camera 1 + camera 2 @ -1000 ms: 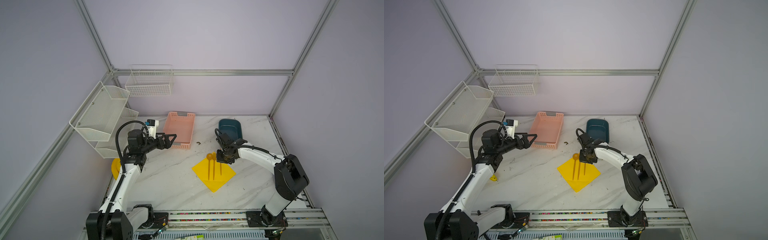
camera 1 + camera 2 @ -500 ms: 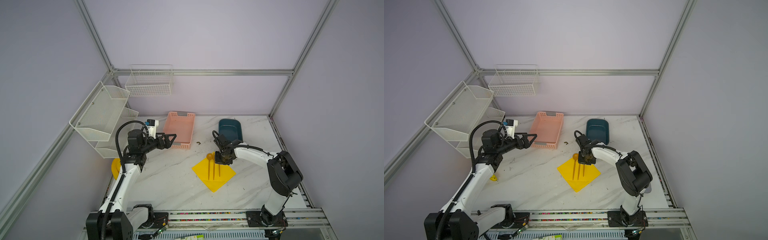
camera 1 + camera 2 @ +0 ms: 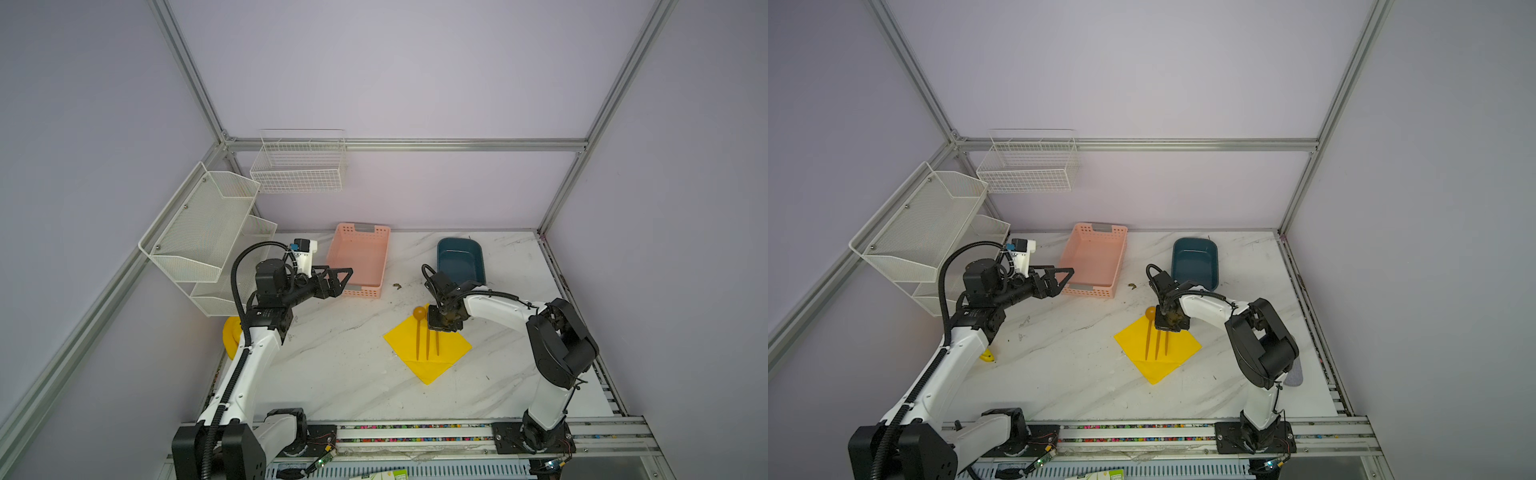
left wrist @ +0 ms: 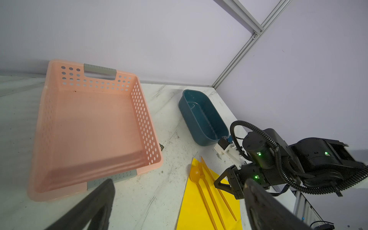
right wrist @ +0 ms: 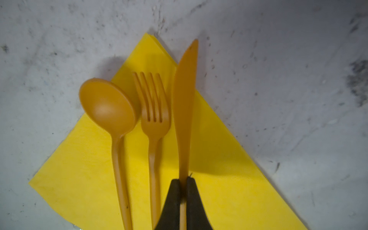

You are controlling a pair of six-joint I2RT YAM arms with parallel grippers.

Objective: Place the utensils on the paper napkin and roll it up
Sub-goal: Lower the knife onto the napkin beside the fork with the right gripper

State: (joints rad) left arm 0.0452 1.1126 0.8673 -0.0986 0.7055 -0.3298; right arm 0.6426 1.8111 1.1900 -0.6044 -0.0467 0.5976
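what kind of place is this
Probably a robot lab cell, not a kitchen: aluminium frame around plain walls, left arm and right arm mounted on a rail along the marble-look table.

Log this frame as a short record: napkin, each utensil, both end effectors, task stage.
napkin: yellow, flat on the marble table, unrolled
spoon: on napkin, bowl overhanging its edge
fork: on napkin, between spoon and knife
knife: handle pinched by shut right end effector, tip past the napkin's edge
left end effector: open, raised near the pink basket, holding nothing
stage: rolling not started
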